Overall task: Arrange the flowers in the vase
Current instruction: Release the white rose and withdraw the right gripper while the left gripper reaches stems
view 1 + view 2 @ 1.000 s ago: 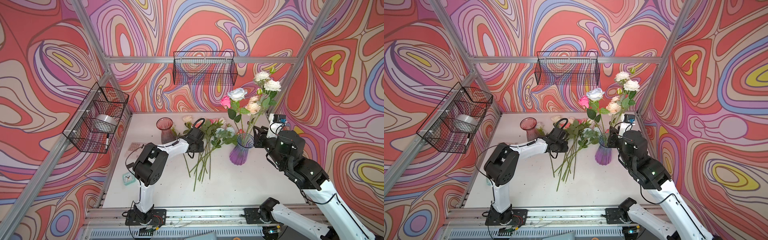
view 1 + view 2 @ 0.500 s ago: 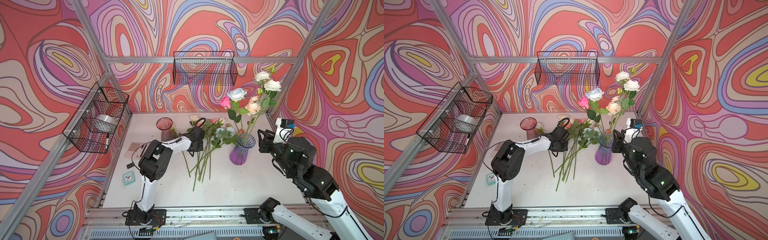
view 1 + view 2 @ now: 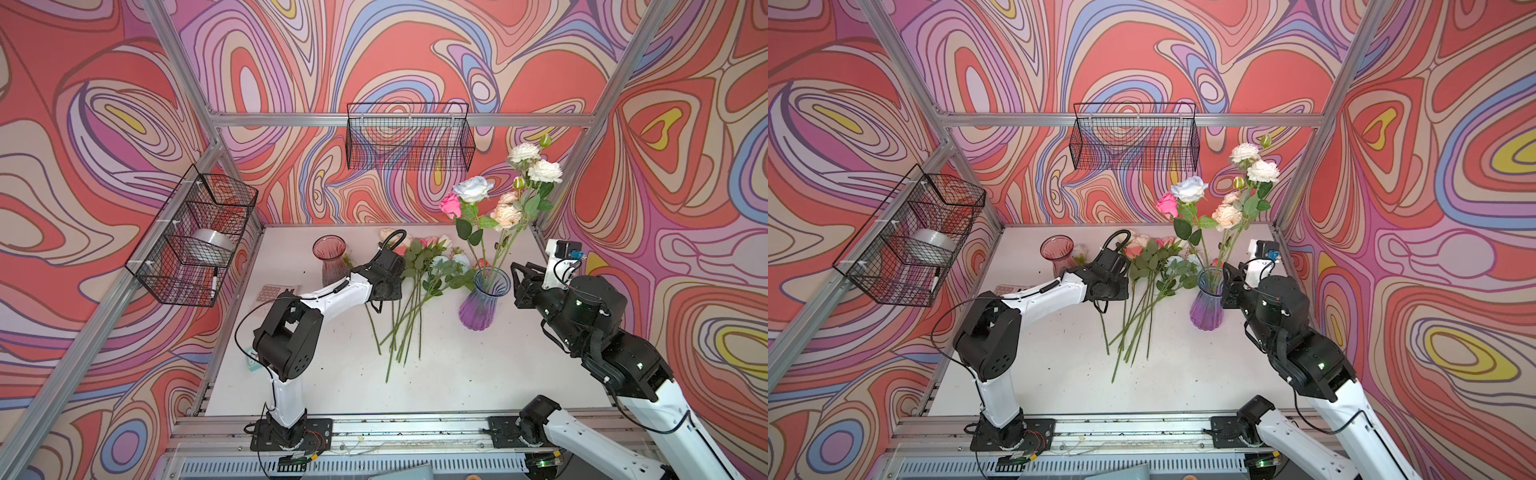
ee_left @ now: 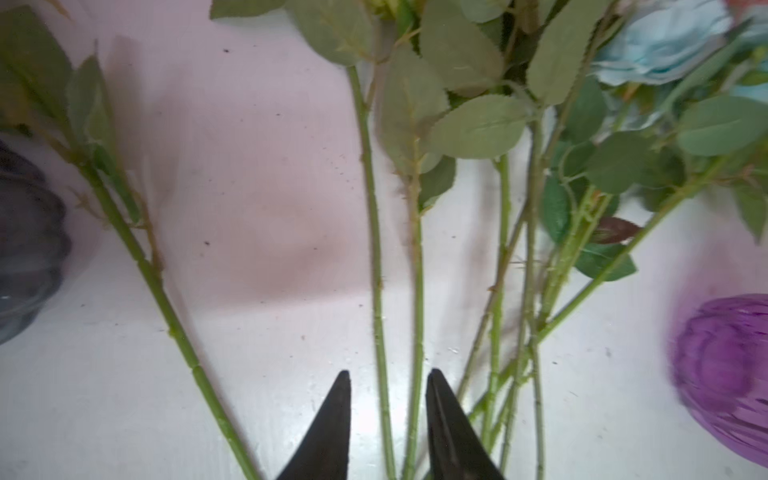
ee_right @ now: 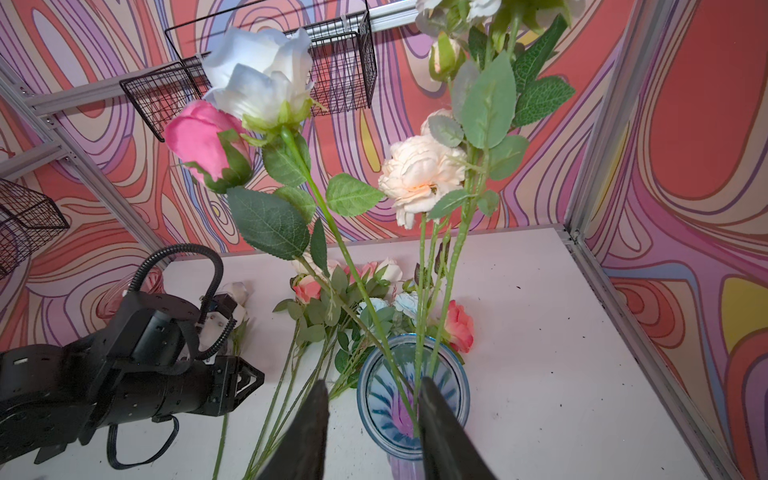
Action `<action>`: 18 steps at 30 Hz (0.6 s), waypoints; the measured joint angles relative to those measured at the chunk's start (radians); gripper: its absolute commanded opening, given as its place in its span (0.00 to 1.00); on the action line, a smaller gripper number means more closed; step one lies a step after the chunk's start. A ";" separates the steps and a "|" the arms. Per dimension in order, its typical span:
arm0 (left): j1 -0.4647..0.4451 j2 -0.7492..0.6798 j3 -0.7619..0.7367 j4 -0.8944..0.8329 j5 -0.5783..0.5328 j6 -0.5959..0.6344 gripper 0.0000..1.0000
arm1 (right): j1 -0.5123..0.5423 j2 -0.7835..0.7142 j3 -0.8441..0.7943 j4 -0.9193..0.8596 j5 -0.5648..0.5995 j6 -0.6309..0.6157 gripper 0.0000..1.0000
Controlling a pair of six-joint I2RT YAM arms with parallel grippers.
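The purple and blue glass vase (image 3: 484, 299) (image 3: 1207, 303) stands right of centre and holds several upright flowers (image 3: 473, 189): white, pink and peach blooms. More flowers lie on the table, their stems (image 3: 409, 316) fanned toward the front. My left gripper (image 4: 386, 374) is low over them, open, with two green stems (image 4: 415, 291) running between its fingers, untouched. My right gripper (image 5: 372, 382) is open and empty, just right of the vase rim (image 5: 459, 374); in a top view its fingers (image 3: 521, 274) sit beside the vase.
A dark red glass vase (image 3: 330, 259) stands at the back left. Wire baskets hang on the back wall (image 3: 409, 137) and left wall (image 3: 195, 232). A small card (image 3: 276, 291) and a clock (image 3: 251, 361) lie near the table's left edge.
My right gripper has barely moved and is still beside the stems in the vase. My left arm's elbow has shifted, and its gripper stays over the stems on the table.
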 measured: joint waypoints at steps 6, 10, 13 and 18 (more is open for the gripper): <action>0.046 0.003 -0.024 -0.070 -0.144 -0.027 0.42 | 0.000 -0.006 -0.019 0.002 -0.021 0.004 0.37; 0.064 0.047 -0.010 -0.095 -0.211 -0.047 0.41 | 0.000 -0.006 -0.032 0.009 -0.034 0.004 0.37; 0.072 0.105 -0.001 -0.107 -0.232 -0.053 0.35 | 0.000 -0.006 -0.032 0.012 -0.041 0.004 0.37; 0.095 0.150 0.037 -0.103 -0.232 -0.043 0.14 | 0.000 -0.013 -0.032 0.013 -0.046 0.003 0.37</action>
